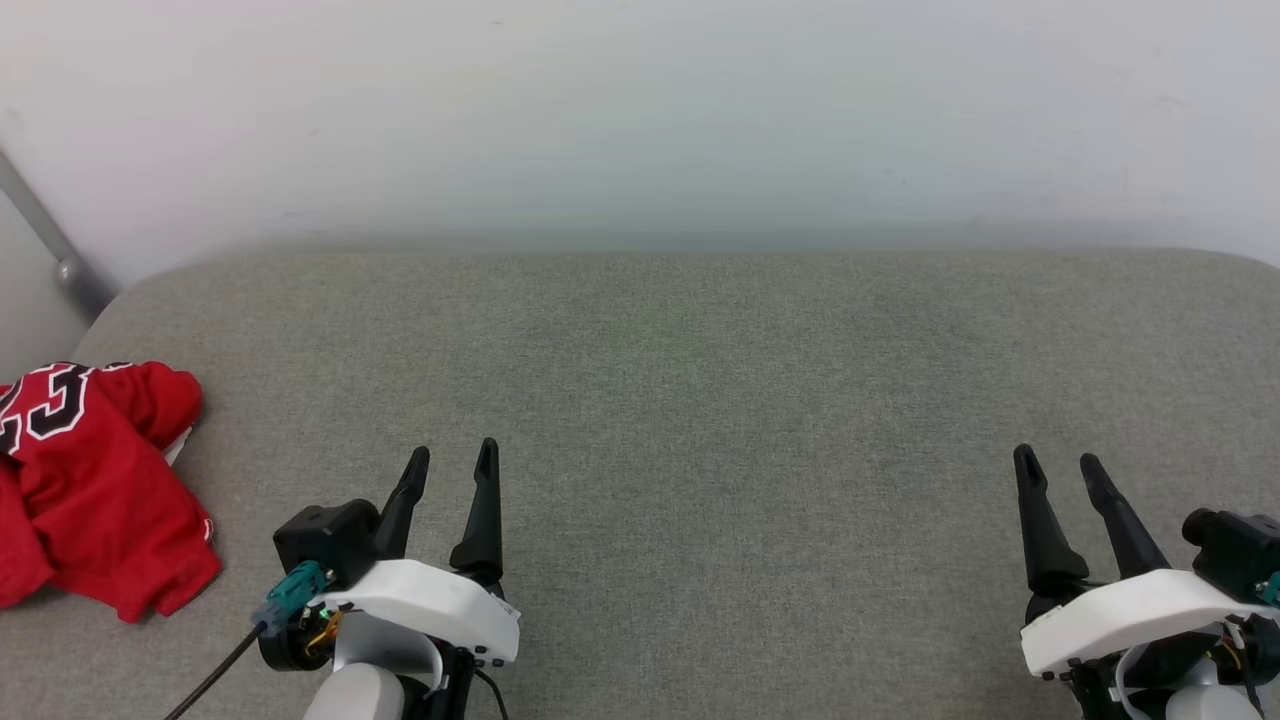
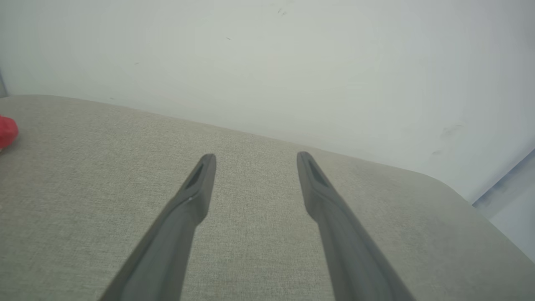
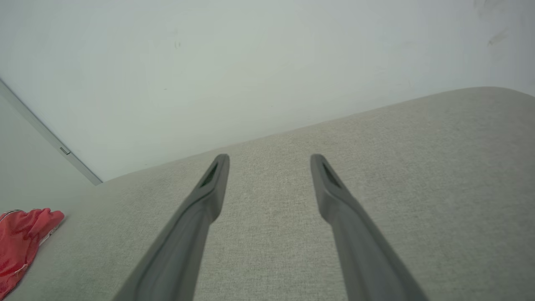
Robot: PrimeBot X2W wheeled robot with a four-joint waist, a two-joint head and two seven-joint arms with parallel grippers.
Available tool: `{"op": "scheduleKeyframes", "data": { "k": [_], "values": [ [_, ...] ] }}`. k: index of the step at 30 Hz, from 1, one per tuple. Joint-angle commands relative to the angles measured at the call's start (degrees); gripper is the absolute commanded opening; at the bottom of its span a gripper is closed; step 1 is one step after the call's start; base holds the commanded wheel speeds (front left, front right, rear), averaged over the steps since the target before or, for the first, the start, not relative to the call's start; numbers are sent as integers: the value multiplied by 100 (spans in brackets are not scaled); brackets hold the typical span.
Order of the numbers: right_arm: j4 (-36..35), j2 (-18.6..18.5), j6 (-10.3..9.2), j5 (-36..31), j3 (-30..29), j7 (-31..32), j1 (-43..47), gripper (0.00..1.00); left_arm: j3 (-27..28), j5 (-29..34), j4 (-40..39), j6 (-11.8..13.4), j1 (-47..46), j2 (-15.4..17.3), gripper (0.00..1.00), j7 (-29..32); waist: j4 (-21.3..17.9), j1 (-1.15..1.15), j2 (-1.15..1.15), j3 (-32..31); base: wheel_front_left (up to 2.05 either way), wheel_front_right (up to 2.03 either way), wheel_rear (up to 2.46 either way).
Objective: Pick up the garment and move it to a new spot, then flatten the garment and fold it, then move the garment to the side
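Observation:
The garment [image 1: 95, 485], a red jersey with black white-outlined numbers, lies crumpled at the far left edge of the grey cushioned surface [image 1: 720, 400]. A bit of its red cloth shows as the garment [image 2: 6, 131] at the left edge of the left wrist view, and the garment [image 3: 21, 242] sits at the lower left of the right wrist view. My left gripper [image 1: 452, 460] hovers open and empty to the right of it, well apart. At the lower right, my right gripper [image 1: 1058, 462] is open and holds nothing.
A white wall [image 1: 640, 120] rises just behind the cushioned surface. A grey metal bar [image 1: 50, 250] slants down the wall at the far left. Bare grey fabric stretches between and ahead of both grippers.

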Motion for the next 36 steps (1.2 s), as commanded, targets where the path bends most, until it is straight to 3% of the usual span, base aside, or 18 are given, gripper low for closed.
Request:
{"op": "scheduleKeyframes", "data": {
  "k": [1, 36],
  "values": [
    [-99, 2, -2, -196, -21, 31, 7, 100, -34, 217, -35, 34, -136, 34, 100, -63, 3, 0, 0, -3, 0, 0, 0],
    [-406, 5, -2, -1420, -78, 170, 333, 100, -219, 1723, 266, 203, -266, 101, 100, -469, -17, 0, 0, 4, 0, 0, 0]
  ]
}}
